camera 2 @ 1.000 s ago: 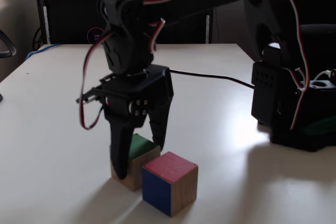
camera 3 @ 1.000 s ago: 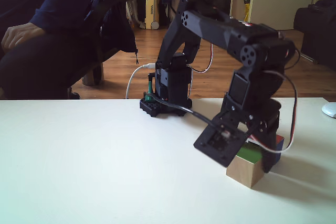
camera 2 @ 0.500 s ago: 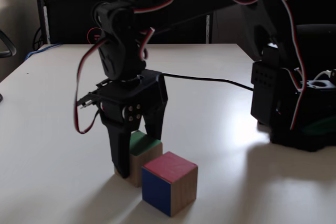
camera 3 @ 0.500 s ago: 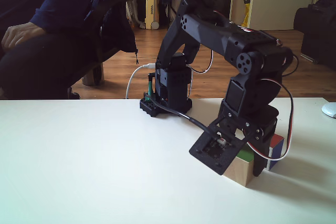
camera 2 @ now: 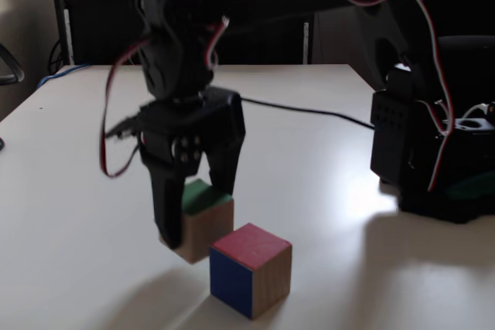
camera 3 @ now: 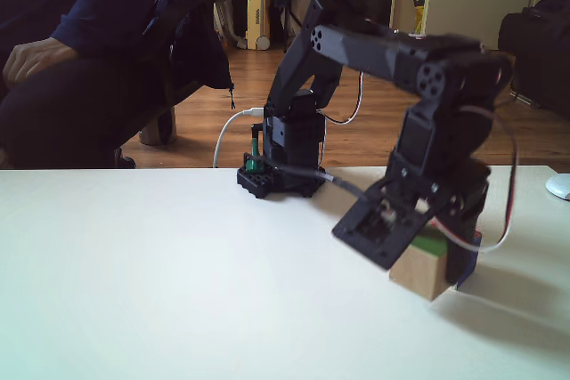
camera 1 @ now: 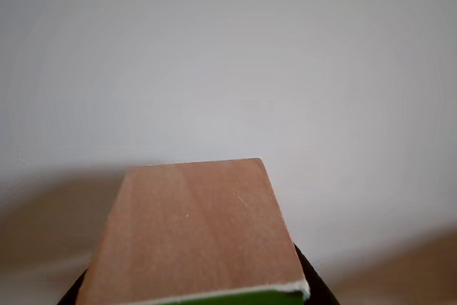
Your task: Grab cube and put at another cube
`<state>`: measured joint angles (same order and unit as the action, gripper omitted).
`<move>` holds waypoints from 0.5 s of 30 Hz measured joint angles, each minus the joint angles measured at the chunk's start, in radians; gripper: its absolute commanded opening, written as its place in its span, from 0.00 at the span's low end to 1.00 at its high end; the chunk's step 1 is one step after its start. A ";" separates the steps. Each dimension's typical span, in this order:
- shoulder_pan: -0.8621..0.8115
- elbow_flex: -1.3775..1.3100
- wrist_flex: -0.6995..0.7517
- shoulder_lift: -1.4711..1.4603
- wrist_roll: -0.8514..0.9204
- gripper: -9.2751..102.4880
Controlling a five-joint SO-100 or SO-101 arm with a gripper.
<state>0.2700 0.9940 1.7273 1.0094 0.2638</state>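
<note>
Cube (camera 2: 203, 220) clamped in hand (camera 2: 193, 210) (off the table (camera 2: 69, 191)).

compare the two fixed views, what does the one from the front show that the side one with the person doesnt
A fixed view from the front shows the second cube's red top and blue side, and the dark cabinet behind the table. A fixed view from the side shows a seated person's hand and the wooden floor. Both show the gripper shut on the green-topped wooden cube, lifted clear of the white table.
</note>
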 measured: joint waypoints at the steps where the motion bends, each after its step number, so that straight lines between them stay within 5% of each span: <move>1: 0.008 -0.015 0.017 0.005 -0.009 0.24; 15: 0.120 0.028 0.075 0.261 -0.095 0.24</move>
<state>0.3896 1.0216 1.8024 1.2701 0.1687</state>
